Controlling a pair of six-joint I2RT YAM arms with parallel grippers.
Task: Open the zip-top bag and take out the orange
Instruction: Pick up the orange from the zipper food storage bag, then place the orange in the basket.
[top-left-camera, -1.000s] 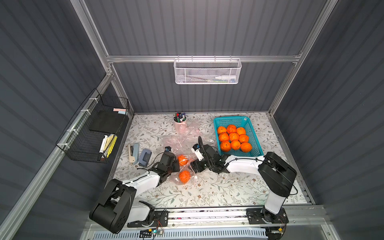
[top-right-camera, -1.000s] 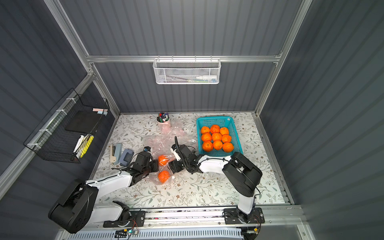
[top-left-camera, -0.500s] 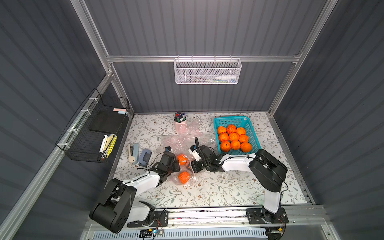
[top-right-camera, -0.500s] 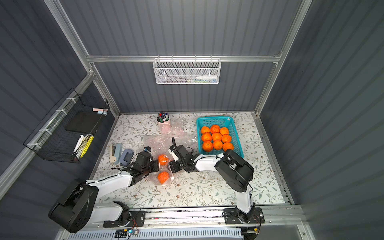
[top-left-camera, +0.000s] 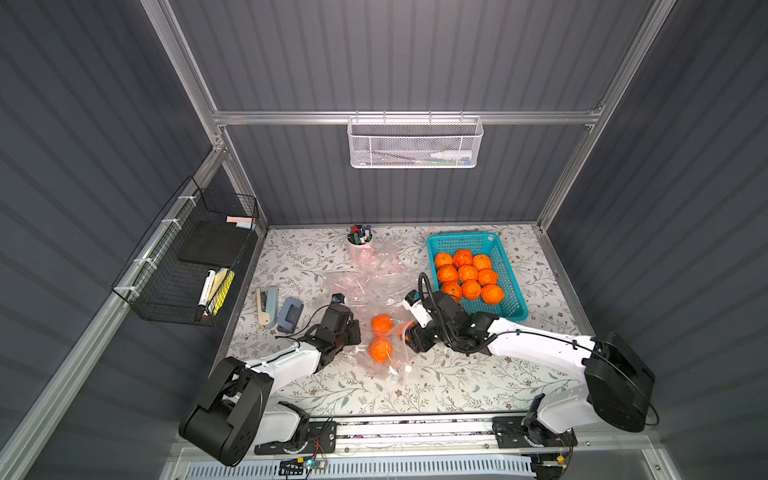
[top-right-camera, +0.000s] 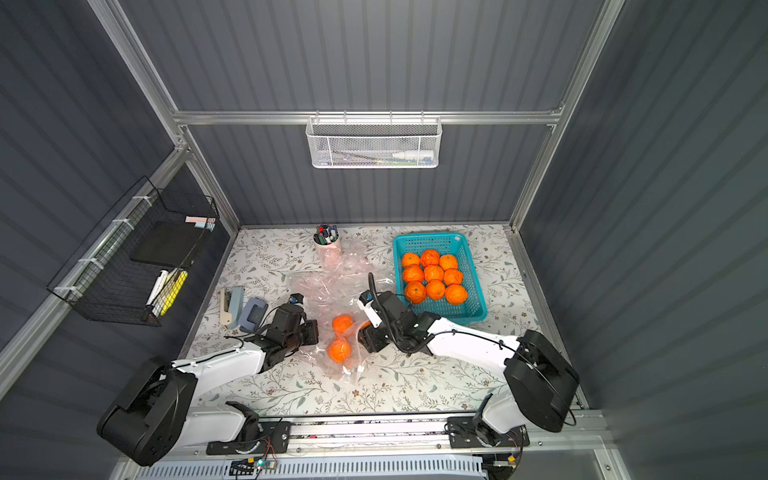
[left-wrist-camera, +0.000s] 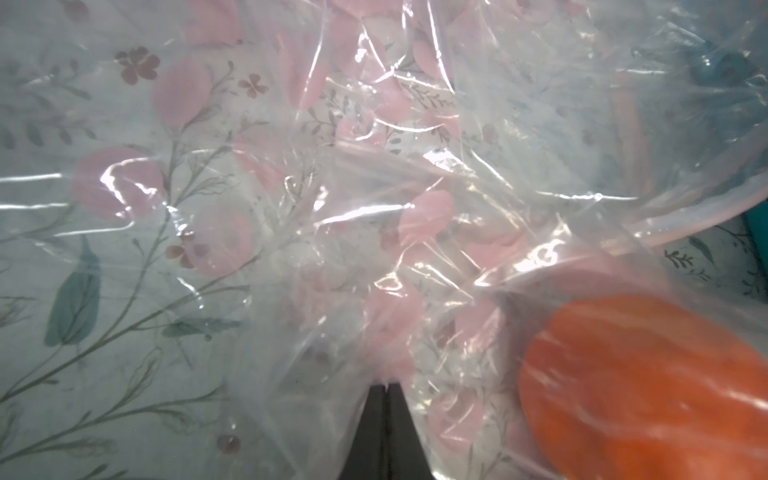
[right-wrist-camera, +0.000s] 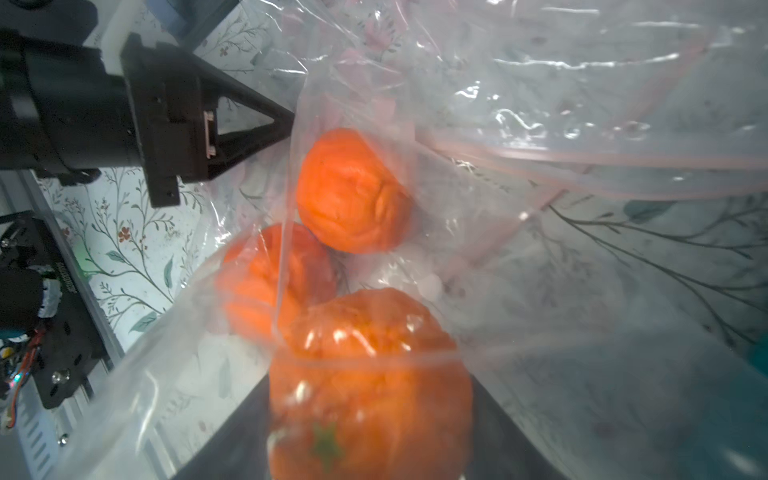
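Observation:
The clear zip-top bag (top-left-camera: 388, 365) lies on the floral table between my arms, in both top views (top-right-camera: 347, 370). Three oranges (top-left-camera: 381, 324) (top-left-camera: 379, 349) sit inside it. My left gripper (top-left-camera: 355, 332) (left-wrist-camera: 388, 386) is shut on the bag's film at its left edge. At the bag's right side, my right gripper (top-left-camera: 410, 332) (right-wrist-camera: 370, 415) is shut on the third orange (right-wrist-camera: 370, 386), with film draped across it. The right wrist view shows the other two oranges (right-wrist-camera: 353, 191) (right-wrist-camera: 266, 278) deeper in the bag and the left gripper (right-wrist-camera: 286, 120) behind them.
A teal basket (top-left-camera: 461, 237) holding several oranges stands just behind the right arm. A pink cup of pens (top-left-camera: 360, 245) and loose empty bags (top-left-camera: 374, 274) lie at the back middle. A stapler (top-left-camera: 266, 307) and hole punch (top-left-camera: 291, 316) sit at the left.
My right gripper's jaws have narrowed onto an orange at the bag's right side and its arm has shifted. The left gripper has kept its pinch on the film.

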